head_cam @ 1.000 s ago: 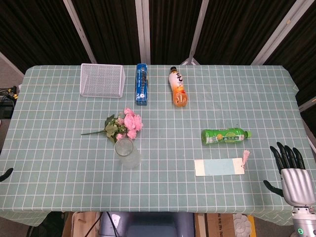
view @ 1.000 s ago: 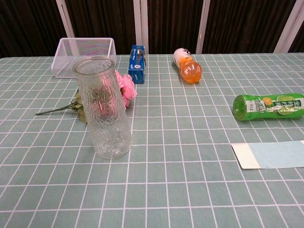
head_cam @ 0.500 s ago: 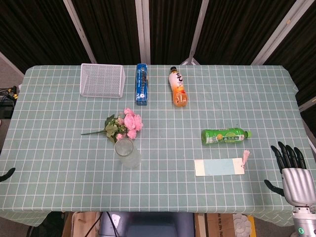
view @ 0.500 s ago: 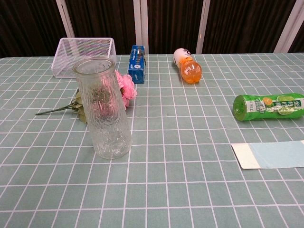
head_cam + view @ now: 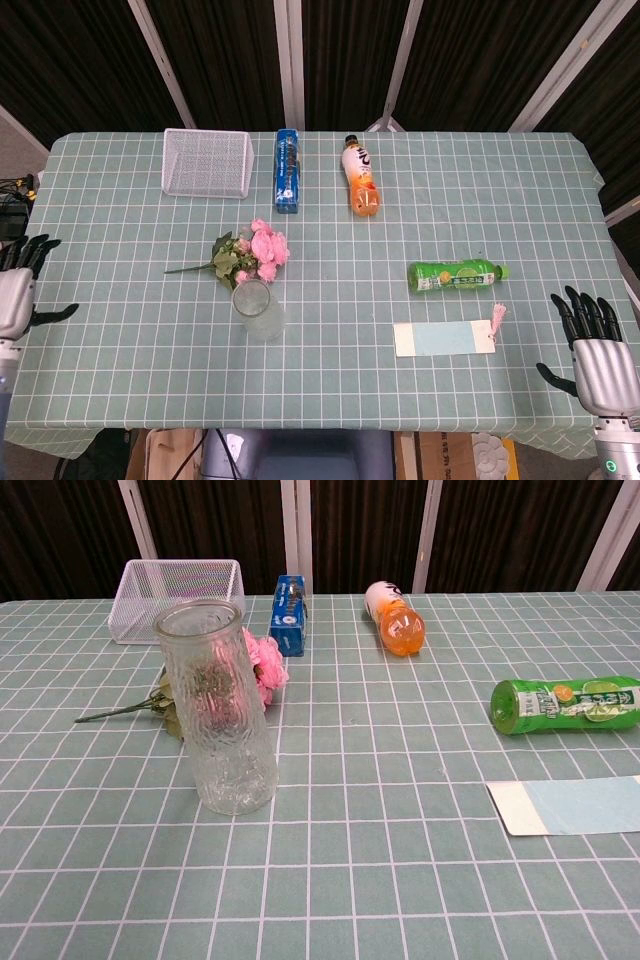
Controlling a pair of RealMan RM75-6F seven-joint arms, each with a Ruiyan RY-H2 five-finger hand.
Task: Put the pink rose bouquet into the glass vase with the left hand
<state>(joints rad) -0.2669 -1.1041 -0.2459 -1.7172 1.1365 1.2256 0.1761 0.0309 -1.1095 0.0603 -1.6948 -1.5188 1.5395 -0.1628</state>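
Left hand point(image 5: 18, 290): ours, fingers spread, empty, at the table's left edge. Right hand point(image 5: 598, 350): spread, idle. Pink rose bouquet point(image 5: 248, 253): lying flat just behind the glass vase point(image 5: 258, 310), untouched. We judge everything remains: reach, grasp, insert.

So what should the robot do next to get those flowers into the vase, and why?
Probably swing the left hand in toward the pink rose bouquet: the hand is open at the table's left edge, far from the bouquet, which lies flat behind the empty upright glass vase.
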